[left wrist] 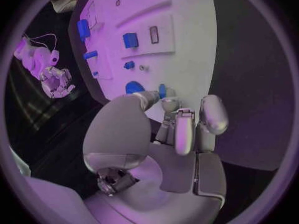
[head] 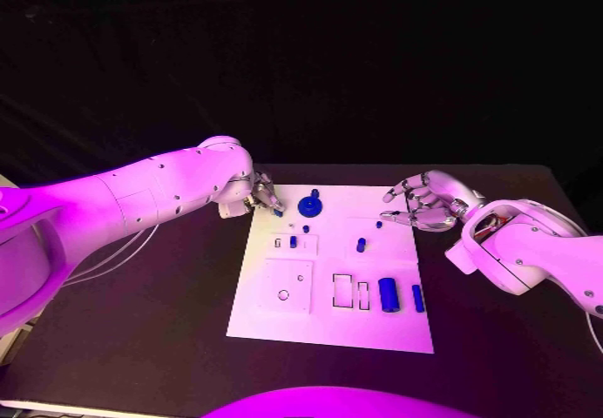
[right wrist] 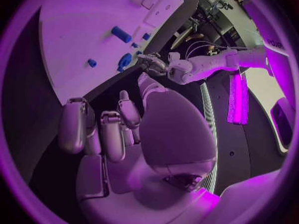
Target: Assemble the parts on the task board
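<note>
Your board (head: 329, 324) is a white rectangular plate lying flat in the middle of the black table (head: 151, 348), its long side running away from you. Several recesses are cut into it: a square panel with a small round hole on the near left, two narrow upright slots beside it, and a smaller pair of cut-outs farther up.

The parts are small blue pieces. A round disc with a stub on top (head: 310, 205) sits near the far edge of the board. A short peg (head: 293, 241) stands in the small panel on the left, and another peg (head: 361, 246) stands near the middle. On the near right, a thick cylinder (head: 389, 294) lies just beside a thinner bar (head: 417, 298), both pointing along the board's length.

Your left hand (head: 258, 196) is at the board's far left corner, fingers curled inward with the tips bunched together. A small blue piece (left wrist: 162, 90) shows right at its fingertips; you cannot tell whether it is gripped or merely touched.

Your right hand (head: 425, 202) hovers at the far right edge of the board, fingers loosely bent and apart, holding nothing.
</note>
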You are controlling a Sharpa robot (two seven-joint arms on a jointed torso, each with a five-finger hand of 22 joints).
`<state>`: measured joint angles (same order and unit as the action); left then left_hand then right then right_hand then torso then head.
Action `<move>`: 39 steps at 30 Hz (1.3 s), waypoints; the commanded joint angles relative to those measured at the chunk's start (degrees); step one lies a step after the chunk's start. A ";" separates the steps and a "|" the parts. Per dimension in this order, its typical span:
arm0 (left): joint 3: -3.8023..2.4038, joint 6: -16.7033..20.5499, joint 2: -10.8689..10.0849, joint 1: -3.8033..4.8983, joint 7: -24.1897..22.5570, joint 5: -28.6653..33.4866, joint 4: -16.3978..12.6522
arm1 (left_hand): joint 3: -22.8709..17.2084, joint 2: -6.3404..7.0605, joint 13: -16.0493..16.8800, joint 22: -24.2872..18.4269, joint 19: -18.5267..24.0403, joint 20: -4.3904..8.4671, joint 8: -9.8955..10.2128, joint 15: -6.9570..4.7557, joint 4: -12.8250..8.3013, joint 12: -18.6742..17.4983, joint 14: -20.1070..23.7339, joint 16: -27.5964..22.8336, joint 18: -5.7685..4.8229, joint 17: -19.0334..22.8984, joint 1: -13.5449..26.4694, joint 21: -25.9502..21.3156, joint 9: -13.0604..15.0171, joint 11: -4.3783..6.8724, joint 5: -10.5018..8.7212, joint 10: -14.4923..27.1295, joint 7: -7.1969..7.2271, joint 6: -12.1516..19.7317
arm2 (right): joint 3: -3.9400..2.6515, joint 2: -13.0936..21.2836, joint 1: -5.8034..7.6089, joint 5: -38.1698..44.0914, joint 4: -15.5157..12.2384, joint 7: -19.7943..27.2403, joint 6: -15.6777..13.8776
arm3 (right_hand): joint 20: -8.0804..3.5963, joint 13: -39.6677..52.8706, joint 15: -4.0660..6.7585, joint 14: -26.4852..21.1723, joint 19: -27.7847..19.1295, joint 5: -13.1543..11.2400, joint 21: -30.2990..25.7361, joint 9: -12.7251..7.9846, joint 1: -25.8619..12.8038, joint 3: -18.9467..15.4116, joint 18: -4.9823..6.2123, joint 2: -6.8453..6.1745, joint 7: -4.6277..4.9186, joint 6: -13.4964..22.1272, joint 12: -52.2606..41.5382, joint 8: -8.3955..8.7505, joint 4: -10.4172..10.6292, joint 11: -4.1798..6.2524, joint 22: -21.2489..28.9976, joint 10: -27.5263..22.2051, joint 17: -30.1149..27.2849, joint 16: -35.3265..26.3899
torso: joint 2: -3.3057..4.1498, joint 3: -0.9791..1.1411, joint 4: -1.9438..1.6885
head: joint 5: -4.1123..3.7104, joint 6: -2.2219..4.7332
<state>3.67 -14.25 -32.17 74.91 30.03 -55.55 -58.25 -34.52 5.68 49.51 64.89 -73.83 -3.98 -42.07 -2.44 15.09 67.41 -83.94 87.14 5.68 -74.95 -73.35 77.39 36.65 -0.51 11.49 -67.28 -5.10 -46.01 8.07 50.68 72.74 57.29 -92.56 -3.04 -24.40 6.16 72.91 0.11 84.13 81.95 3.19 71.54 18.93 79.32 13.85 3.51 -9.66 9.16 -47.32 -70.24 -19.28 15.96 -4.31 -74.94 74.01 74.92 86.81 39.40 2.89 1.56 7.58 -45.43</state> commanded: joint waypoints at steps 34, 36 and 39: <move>0.38 6.10 -13.21 -1.75 -1.57 -8.93 -24.25 | -14.91 2.31 2.17 3.16 -2.47 0.81 -2.56 -0.90 -10.78 1.23 -4.99 1.09 -0.83 -11.61 4.35 2.11 4.20 0.61 0.35 -3.53 0.92 -1.09 | 0.00 0.33 -0.07 0.52 0.18 0.60 0.41 | 0.01 -0.01 -0.26 3.95 -0.44 0.25 -0.34 -0.04 -0.32 0.47 0.38 -0.05 -0.02 0.13 0.04 -0.18 0.05 -0.05 -5.84 -0.15 8.17 -0.45 | -0.42 -0.01 -0.75 | 0.38 -0.51; 0.53 6.25 -13.17 -2.08 -1.68 -9.45 -24.55 | -15.05 2.37 2.16 3.19 -2.50 0.83 -2.57 -0.91 -10.83 1.22 -4.99 1.08 -0.84 -11.59 4.41 2.13 4.21 0.63 0.35 -3.57 0.94 -1.14 | 0.00 0.34 -0.08 0.52 0.17 0.60 0.41 | 0.01 -0.01 -0.26 3.95 -0.44 0.25 -0.34 -0.04 -0.32 0.47 0.38 -0.05 -0.02 0.13 0.04 -0.18 0.05 -0.05 -5.84 -0.15 8.17 -0.45 | -0.44 0.01 -0.74 | 0.40 -0.49; 0.67 6.54 -13.13 -2.48 -1.76 -10.27 -24.91 | -15.17 2.41 2.17 3.26 -2.55 0.84 -2.57 -0.93 -10.87 1.22 -5.00 1.10 -0.85 -11.62 4.46 2.16 4.22 0.64 0.35 -3.60 0.95 -1.17 | 0.00 0.37 -0.09 0.52 0.16 0.61 0.43 | 0.01 -0.01 -0.26 3.95 -0.44 0.25 -0.34 -0.04 -0.32 0.47 0.38 -0.05 -0.02 0.13 0.04 -0.18 0.05 -0.05 -5.84 -0.15 8.17 -0.45 | -0.41 0.01 -0.76 | 0.39 -0.55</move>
<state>4.36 -8.93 -45.39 72.53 29.39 -63.04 -82.86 -39.87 8.17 51.63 68.10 -75.88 -3.19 -44.42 -2.86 13.67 68.34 -83.95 88.03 5.68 -74.93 -69.33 79.15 39.08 0.10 11.61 -70.37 -4.68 -46.45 8.07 51.04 72.70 57.30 -92.36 -3.00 -24.41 6.16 72.92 0.11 84.13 81.95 3.19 71.54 18.94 79.32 14.00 3.51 -9.66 9.16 -47.32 -70.24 -19.28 16.11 -4.31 -74.92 74.01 74.90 86.49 38.95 2.89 0.80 7.98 -45.94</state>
